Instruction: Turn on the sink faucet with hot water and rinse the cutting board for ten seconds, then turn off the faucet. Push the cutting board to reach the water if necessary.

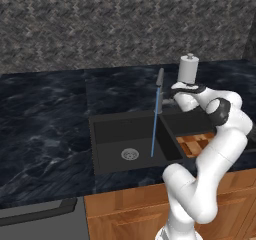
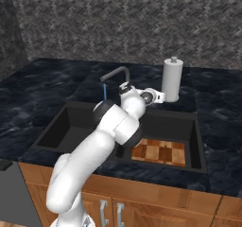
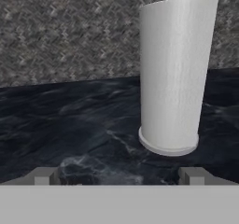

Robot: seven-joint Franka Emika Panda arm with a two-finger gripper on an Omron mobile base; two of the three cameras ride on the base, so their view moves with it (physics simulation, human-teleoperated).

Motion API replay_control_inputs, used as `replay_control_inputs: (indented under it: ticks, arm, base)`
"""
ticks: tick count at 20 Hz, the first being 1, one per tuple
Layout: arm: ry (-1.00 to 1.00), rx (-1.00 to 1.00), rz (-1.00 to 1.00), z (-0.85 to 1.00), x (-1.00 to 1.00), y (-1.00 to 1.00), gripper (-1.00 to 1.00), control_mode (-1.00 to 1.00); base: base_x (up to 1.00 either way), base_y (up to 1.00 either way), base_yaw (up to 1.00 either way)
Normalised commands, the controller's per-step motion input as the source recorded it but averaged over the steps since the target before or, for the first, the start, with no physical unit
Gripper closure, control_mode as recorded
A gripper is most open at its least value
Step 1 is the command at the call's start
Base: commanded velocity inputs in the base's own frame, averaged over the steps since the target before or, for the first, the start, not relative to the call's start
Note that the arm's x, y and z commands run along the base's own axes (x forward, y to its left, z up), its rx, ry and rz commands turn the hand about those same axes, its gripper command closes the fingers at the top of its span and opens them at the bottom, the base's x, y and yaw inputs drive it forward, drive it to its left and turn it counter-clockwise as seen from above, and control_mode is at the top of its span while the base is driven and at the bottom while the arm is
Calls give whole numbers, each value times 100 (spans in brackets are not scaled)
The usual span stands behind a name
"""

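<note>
My gripper (image 3: 119, 176), fingers apart and empty, is behind the sink (image 2: 196, 141); the board (image 2: 159, 152) lies in the right basin, away from the water (image 1: 154, 129).

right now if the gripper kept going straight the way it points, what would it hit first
Probably the white paper towel roll standing upright on the dark countertop. In the hand view it sits just right of centre ahead of the open gripper; slightly further left, it could pass the roll and reach the wall.

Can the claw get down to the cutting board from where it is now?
Probably yes. The cutting board lies uncovered in the right basin of the sink, open from above. The claw sits open over the counter facing the white cylinder, so it must swing back and down.
</note>
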Motion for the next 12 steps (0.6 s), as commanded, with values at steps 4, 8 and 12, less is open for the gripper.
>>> replay_control_inputs:
  ticks: [4, 8, 12]
  arm:
    - [6, 0, -2, 74, -3, 5, -100, -100]
    - [11, 0, 0, 83, -3, 8, -100, -100]
    - [15, 0, 0, 83, -7, 0, -100, -100]
  base:
    - [0, 0, 0]
    - [0, 0, 0]
    - [0, 0, 0]
